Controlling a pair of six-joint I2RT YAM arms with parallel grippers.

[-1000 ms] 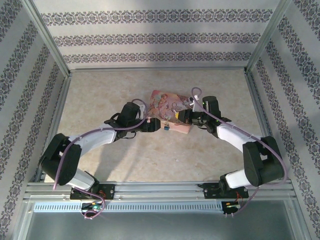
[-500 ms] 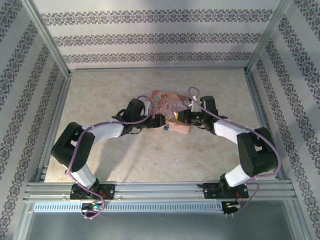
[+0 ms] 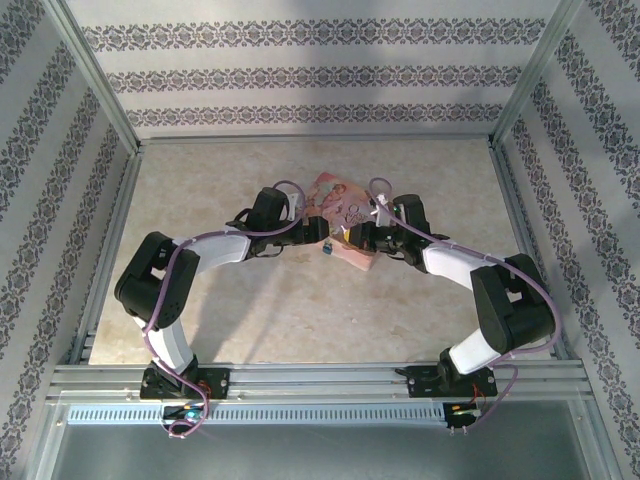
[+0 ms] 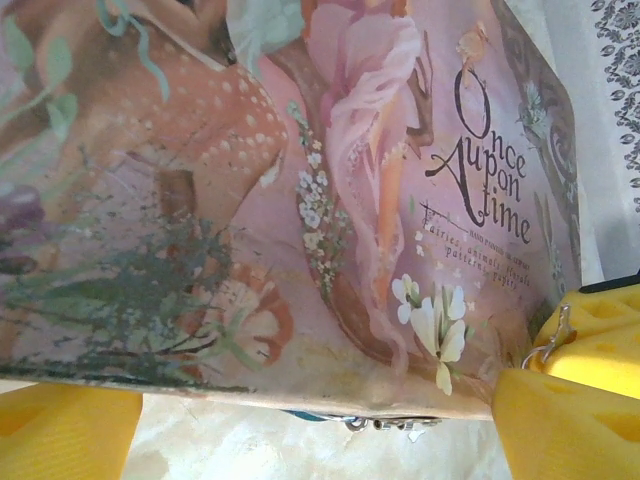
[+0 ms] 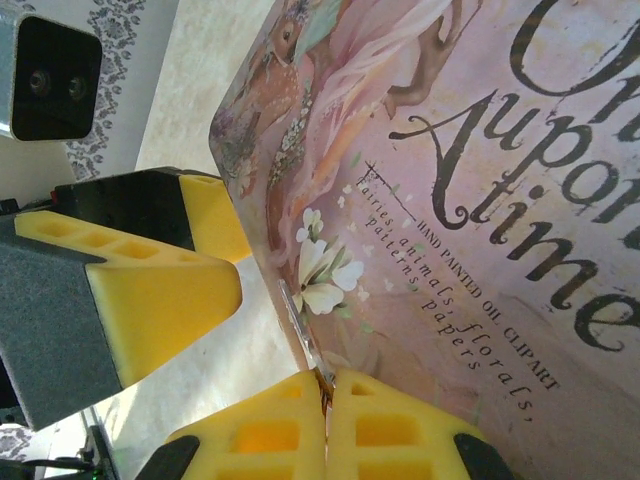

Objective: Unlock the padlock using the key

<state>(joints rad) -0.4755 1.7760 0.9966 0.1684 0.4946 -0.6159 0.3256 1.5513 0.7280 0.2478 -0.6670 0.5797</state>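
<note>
Key gripped, padlock apparently not yet opened!
Right fingers (image 5: 400, 430) clench the key (image 5: 298, 318), its tip jutting just ahead of them beside the pink box (image 4: 300, 200). Left fingers (image 4: 560, 420) stand spread, grasping nothing, with the padlock (image 3: 327, 247) peeking between them. Inserting and turning look still to come.

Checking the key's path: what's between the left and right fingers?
The padlock, at the near edge of the pink box, sits between the open left fingers and the right fingers shut on the key; top view shows it.
</note>
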